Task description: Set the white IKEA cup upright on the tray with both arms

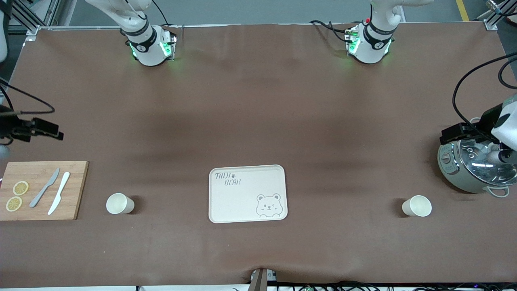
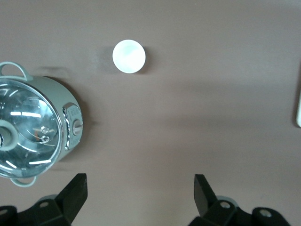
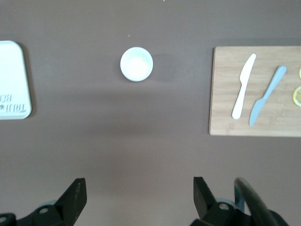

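The cream tray [image 1: 242,202] with bear lettering lies in the middle of the table, with nothing on it. One white cup [image 1: 120,203] stands upright between the tray and the cutting board; the right wrist view shows this cup [image 3: 136,64] from above. A second white cup [image 1: 417,205] stands upright toward the left arm's end; the left wrist view shows it [image 2: 129,56] from above too. My right gripper [image 1: 44,129] [image 3: 139,184] hangs open and empty over bare table near the board. My left gripper [image 1: 458,132] [image 2: 141,181] hangs open and empty beside the pot.
A wooden cutting board [image 1: 72,190] with two knives and lemon slices lies at the right arm's end. A grey-green pot [image 1: 472,169] with a glass lid sits at the left arm's end. The tray's edge [image 2: 298,108] shows in the left wrist view.
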